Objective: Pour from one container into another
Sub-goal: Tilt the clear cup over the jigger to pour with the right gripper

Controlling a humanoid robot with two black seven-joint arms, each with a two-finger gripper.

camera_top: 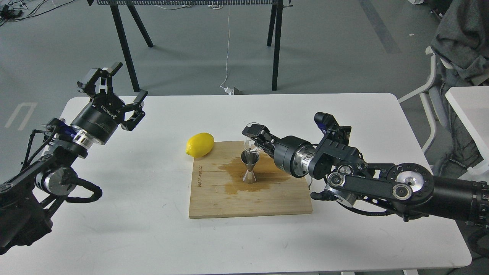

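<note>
The steel jigger [250, 167] stands upright on the wooden board [250, 198], in a brown wet stain. Directly above its top cone, my right gripper [255, 138] is shut on the tiny clear glass cup [252, 142], which is tipped steeply over the jigger's mouth. The right arm reaches in from the right, low over the board. My left gripper [121, 87] hangs open and empty above the table's far left corner, well away from the board.
A yellow lemon [199, 144] lies at the board's far left corner. The white table [133, 214] ends near the bottom of the view. Black stand legs [126, 49] are behind it; a white chair [431, 95] and second table at right.
</note>
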